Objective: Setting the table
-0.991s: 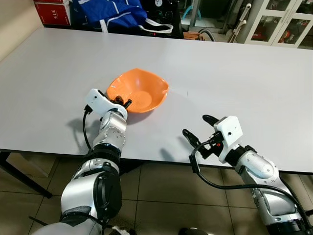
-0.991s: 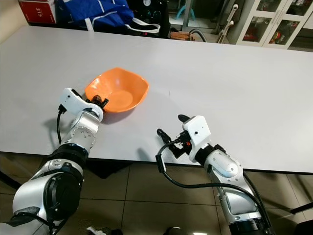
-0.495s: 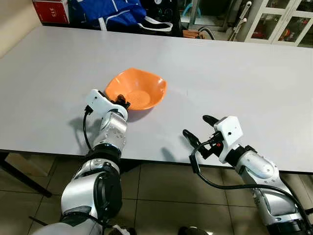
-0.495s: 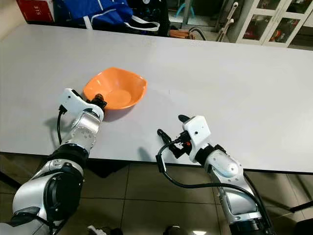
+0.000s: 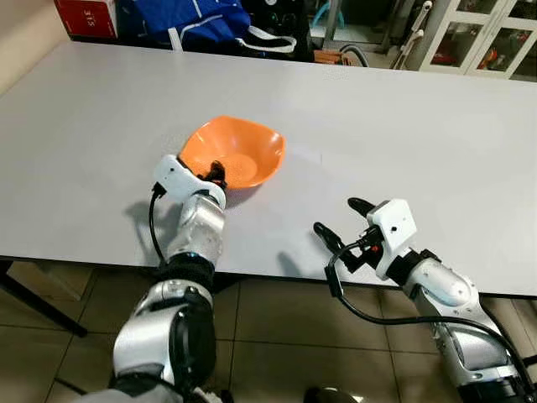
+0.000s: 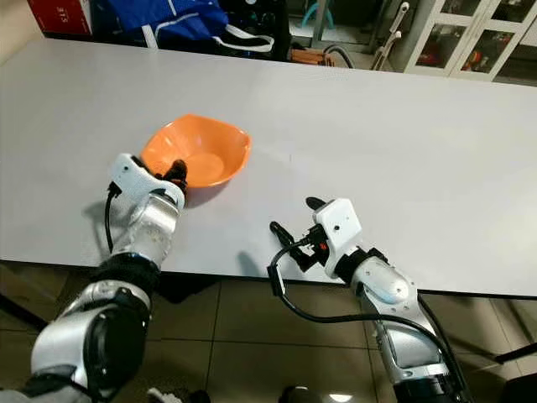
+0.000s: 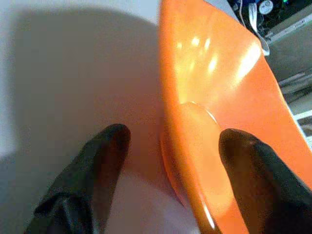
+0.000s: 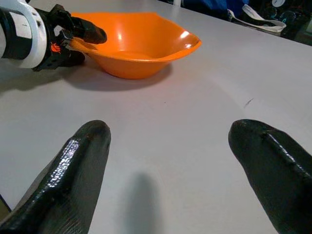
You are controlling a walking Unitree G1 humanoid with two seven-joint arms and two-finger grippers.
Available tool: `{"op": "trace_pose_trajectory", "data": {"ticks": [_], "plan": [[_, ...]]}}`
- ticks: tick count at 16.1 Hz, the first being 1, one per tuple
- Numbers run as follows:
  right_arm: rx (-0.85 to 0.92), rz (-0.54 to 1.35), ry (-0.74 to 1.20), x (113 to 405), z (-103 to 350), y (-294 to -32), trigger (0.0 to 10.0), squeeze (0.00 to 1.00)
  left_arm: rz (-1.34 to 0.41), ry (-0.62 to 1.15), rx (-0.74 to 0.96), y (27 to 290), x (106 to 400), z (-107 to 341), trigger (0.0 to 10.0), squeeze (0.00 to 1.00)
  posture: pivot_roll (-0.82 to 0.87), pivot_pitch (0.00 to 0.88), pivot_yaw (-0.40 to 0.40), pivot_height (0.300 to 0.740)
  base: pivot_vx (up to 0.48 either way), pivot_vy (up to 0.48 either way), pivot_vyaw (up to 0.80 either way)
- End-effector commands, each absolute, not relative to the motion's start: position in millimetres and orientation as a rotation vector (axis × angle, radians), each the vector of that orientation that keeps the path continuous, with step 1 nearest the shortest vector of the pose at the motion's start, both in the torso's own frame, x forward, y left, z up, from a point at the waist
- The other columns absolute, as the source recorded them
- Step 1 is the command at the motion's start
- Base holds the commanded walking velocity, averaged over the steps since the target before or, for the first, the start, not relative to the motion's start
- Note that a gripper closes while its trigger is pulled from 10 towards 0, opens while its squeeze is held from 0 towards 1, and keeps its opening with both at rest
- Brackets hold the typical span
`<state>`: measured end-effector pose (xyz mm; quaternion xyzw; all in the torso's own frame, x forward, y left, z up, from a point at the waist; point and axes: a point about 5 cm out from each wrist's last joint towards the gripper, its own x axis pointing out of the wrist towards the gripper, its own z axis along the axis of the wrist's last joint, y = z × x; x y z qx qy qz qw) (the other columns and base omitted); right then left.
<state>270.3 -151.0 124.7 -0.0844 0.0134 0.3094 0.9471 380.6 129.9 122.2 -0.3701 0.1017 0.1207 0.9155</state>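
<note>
An orange bowl (image 5: 239, 151) sits on the white table (image 5: 403, 126), left of the middle. My left gripper (image 5: 216, 170) is shut on the bowl's near rim, one finger inside the bowl (image 7: 243, 156) and one outside (image 7: 105, 146) against the wall. From the right wrist view, the bowl (image 8: 141, 44) and the left gripper (image 8: 80, 41) pinching its rim lie straight ahead. My right gripper (image 5: 336, 215) hovers open over the table's front edge, well to the right of the bowl, with nothing between its fingers (image 8: 78, 165).
A blue bag (image 5: 201, 21) and a red box (image 5: 88, 15) stand beyond the table's far edge, with white glass-door cabinets (image 5: 478, 38) at the back right. Tiled floor (image 5: 277, 336) lies below the front edge.
The left forearm has shifted slightly to the right, still gripping the rim, and the bowl has turned a little with it. The right arm has not moved.
</note>
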Motion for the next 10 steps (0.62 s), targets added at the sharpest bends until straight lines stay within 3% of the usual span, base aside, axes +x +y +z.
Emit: {"op": "trace_pose_trajectory", "data": {"ticks": [1, 8, 10], "plan": [[-0.202, 0.64, 0.019, 269.6, 127.6, -152.0, 10.0, 0.0, 0.239, 0.224, -0.723, 123.7, 377.6, 120.8, 10.0, 0.0, -0.19, 0.069, -0.009, 0.74, 0.0, 0.0, 0.0], [-0.201, 0.643, 0.017, 271.5, 125.3, -150.1, 10.0, 0.0, 0.154, 0.185, -0.435, 115.4, 359.1, 127.8, 10.0, 0.0, -0.17, 0.039, -0.003, 0.74, 0.0, 0.0, 0.0], [-0.2, 0.643, 0.017, 272.0, 124.6, -149.6, 10.0, 0.0, 0.179, 0.211, -0.436, 122.4, 352.9, 125.8, 10.0, 0.0, -0.17, 0.037, -0.002, 0.74, 0.0, 0.0, 0.0]]}}
